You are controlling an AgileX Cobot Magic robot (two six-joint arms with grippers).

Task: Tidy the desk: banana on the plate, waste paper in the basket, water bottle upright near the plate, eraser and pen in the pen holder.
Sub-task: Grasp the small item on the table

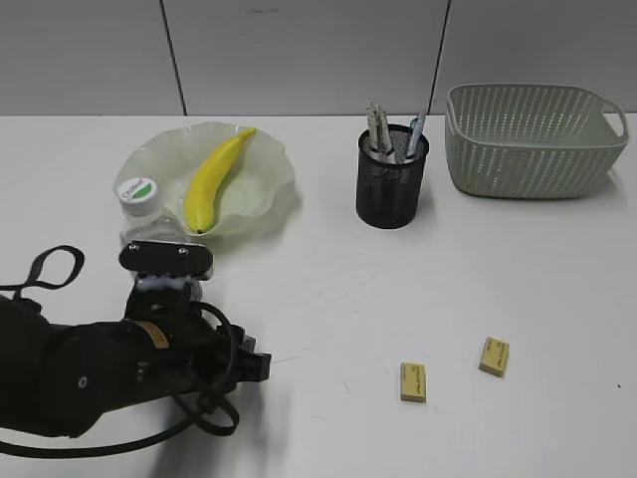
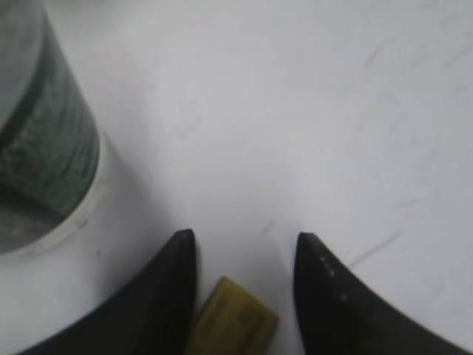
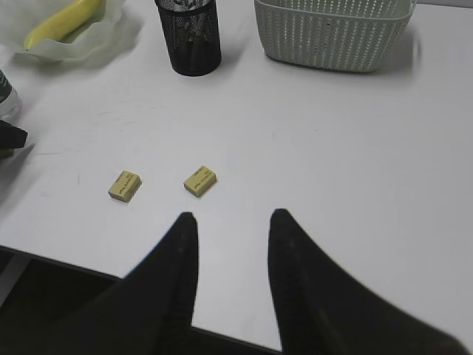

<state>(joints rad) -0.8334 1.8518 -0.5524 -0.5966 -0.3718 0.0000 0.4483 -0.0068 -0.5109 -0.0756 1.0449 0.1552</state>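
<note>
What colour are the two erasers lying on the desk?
The erasers are pale yellow, clearest in the right wrist view.

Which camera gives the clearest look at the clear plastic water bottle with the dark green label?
The exterior view: the clear plastic water bottle stands upright beside the ruffled pale green glass plate, cap showing. The left wrist view shows only its blurred lower body; the right wrist view catches just a sliver at the frame edge.
</note>
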